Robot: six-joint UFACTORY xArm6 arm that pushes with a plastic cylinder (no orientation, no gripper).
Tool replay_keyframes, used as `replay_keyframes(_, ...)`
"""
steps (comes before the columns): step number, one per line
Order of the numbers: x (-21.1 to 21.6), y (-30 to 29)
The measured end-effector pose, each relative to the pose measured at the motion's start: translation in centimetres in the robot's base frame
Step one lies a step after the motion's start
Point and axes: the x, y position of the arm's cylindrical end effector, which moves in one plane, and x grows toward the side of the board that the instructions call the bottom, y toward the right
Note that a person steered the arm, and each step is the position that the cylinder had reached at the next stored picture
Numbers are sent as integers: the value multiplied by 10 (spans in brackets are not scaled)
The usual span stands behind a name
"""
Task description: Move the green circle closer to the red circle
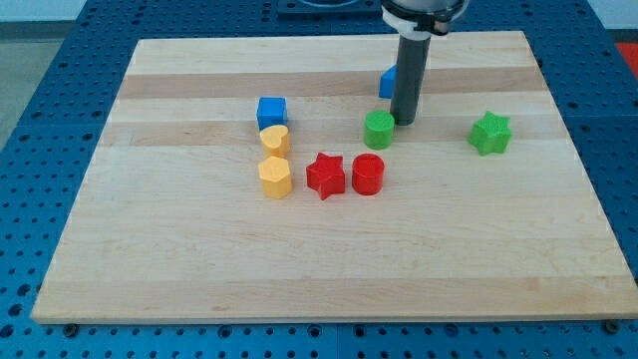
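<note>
The green circle (379,130) sits on the wooden board (329,269), right of centre. The red circle (368,174) lies just below it, a short gap apart. My tip (404,122) rests on the board right beside the green circle, at its upper right, touching or nearly touching it. The dark rod rises from there to the view's top.
A red star (326,176) lies left of the red circle. A yellow hexagon (275,178) and a yellow heart (275,140) stand further left, with a blue cube (271,111) above them. A blue block (388,83) is partly hidden behind the rod. A green star (490,133) lies at the right.
</note>
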Motion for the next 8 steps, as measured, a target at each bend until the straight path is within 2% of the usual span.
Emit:
replay_keyframes(5, 0, -14)
replay_keyframes(8, 3, -41)
